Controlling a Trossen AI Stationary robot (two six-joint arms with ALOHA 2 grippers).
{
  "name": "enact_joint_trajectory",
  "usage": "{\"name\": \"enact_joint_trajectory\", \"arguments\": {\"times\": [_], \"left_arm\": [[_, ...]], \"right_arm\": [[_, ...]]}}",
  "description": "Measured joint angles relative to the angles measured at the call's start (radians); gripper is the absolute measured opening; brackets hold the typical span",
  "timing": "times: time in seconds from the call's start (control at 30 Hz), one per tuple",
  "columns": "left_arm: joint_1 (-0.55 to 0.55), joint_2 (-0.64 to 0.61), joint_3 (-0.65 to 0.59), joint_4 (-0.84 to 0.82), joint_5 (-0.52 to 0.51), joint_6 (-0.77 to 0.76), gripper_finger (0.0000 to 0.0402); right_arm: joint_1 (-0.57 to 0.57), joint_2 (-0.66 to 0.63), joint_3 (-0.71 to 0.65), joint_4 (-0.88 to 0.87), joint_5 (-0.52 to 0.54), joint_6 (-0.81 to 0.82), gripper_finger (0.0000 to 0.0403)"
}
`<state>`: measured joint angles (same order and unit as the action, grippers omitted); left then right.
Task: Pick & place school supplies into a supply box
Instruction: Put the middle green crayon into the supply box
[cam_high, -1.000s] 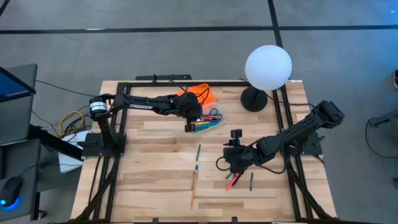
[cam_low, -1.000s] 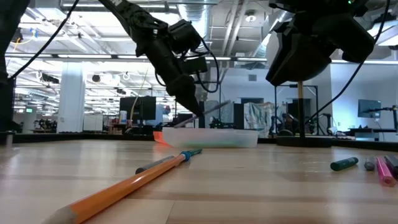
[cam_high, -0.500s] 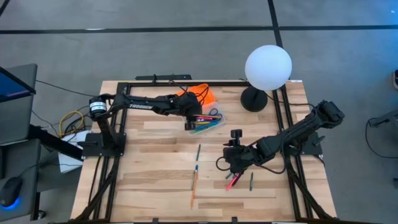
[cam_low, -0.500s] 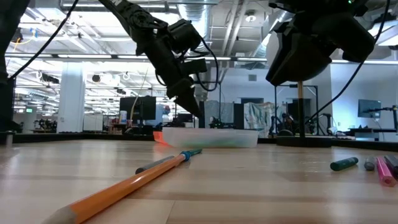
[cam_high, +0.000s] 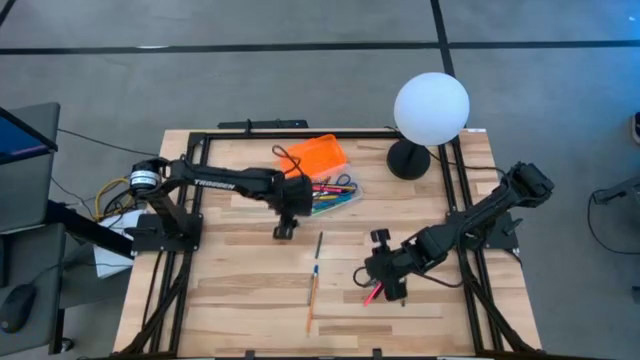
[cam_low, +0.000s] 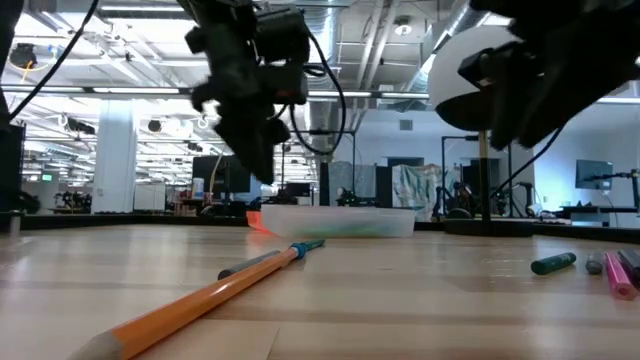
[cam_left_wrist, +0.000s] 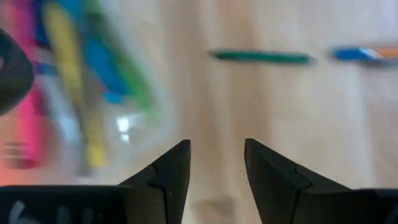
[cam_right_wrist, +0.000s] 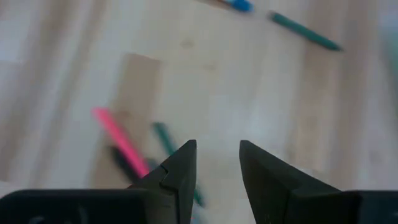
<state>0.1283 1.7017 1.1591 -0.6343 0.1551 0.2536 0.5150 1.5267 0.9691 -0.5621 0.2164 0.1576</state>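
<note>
The left gripper (cam_high: 284, 231) has left the supply box (cam_high: 330, 192) and now sits just below-left of it in the high view, above bare wood; its fingers (cam_left_wrist: 171, 171) stand apart with nothing between them, whereas a second ago they were over the box's contents. The right gripper (cam_high: 392, 290) has slid toward the lower centre of the high view and hangs over the pink marker (cam_high: 374, 293); its fingers (cam_right_wrist: 179, 171) are parted around an empty gap.

The supply box lies in the upper middle of the table (cam_high: 240, 300), a clear tray with its orange lid (cam_high: 312, 155) flipped open behind it. Inside lie several pens and markers in pink, yellow, blue and green, plus small scissors (cam_high: 343, 183) at its right end.

Loose on the wood in the frame's centre are a green pen (cam_high: 319, 244) and an orange pencil (cam_high: 312, 296). A white globe lamp (cam_high: 431, 107) stands at upper right.
</note>
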Motion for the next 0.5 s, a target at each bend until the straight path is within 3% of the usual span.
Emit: {"name": "enact_joint_trajectory", "arguments": {"times": [0.17,0.5], "left_arm": [[-0.11,-0.005,-0.035,-0.06,0.005,-0.042,0.0147],[-0.316,-0.051,-0.155,-0.092,-0.03,-0.235,0.0147]], "right_arm": [[0.045,0.0,-0.068,0.14,-0.062,-0.007,0.0115],[0.051,0.0,-0.215,0.344,-0.061,-0.005,0.0115]]}}
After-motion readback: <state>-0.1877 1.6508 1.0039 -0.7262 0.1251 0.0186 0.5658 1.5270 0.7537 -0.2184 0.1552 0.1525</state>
